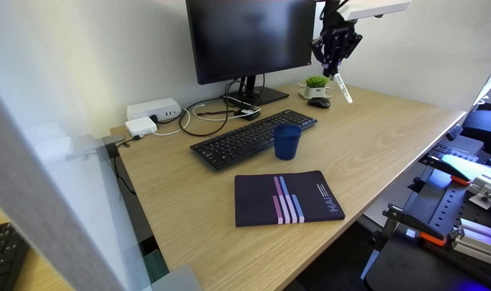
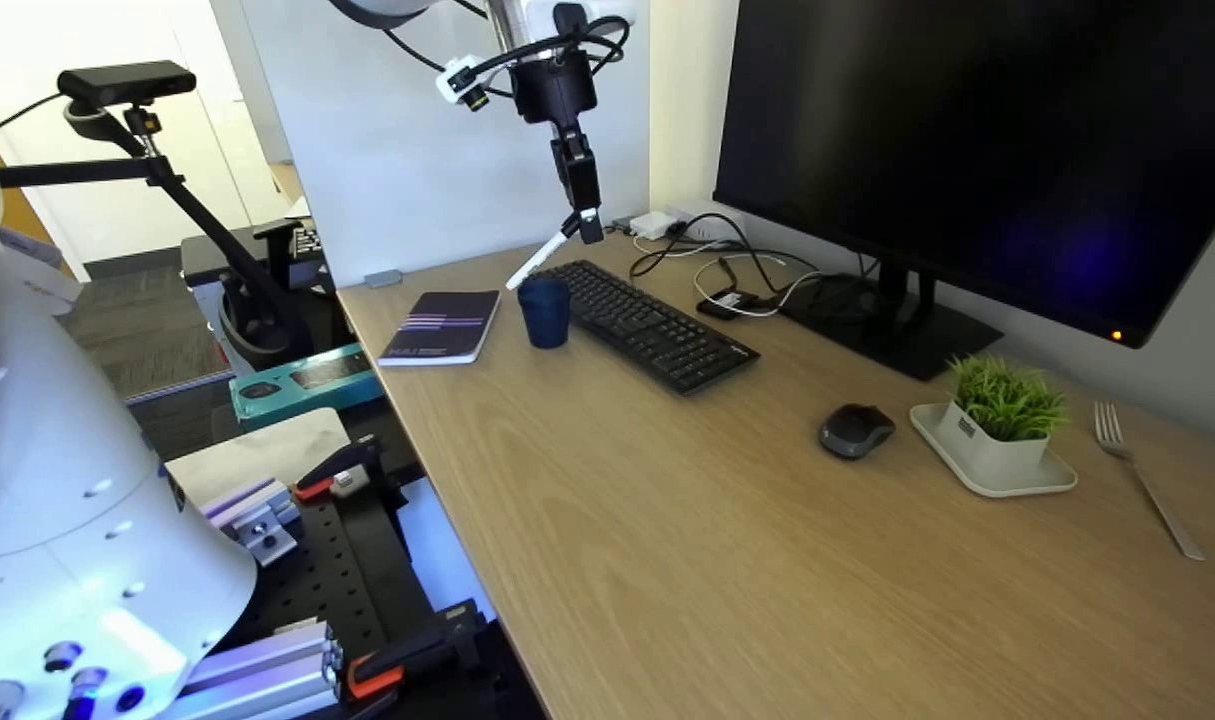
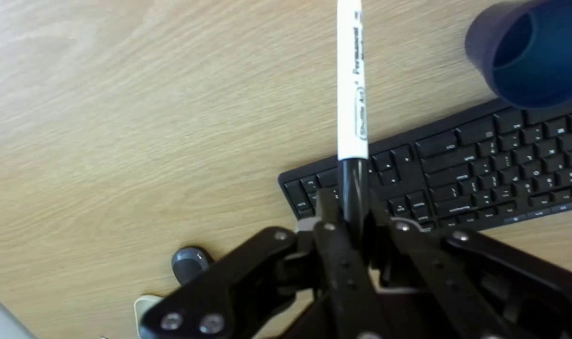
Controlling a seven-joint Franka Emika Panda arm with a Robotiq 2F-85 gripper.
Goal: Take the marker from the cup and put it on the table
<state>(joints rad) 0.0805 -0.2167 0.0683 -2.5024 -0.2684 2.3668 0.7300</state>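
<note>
From here I hold the marker (image 3: 352, 94) in the gripper (image 3: 352, 207), its fingers pinched around the dark end and the white body slanting downward. The marker hangs in the air above the table (image 2: 767, 560), apart from the cup (image 1: 286, 143). I see the cup standing upright on the table, between the keyboard (image 1: 237, 143) and the notebook (image 1: 289, 198), with the mouse (image 2: 855, 432) past one end of the keyboard.

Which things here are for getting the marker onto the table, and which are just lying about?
For the job: marker, gripped in the hand; blue cup; table.
Just lying or standing about: keyboard, mouse, dark notebook, monitor, potted plant, fork, white boxes.
</note>
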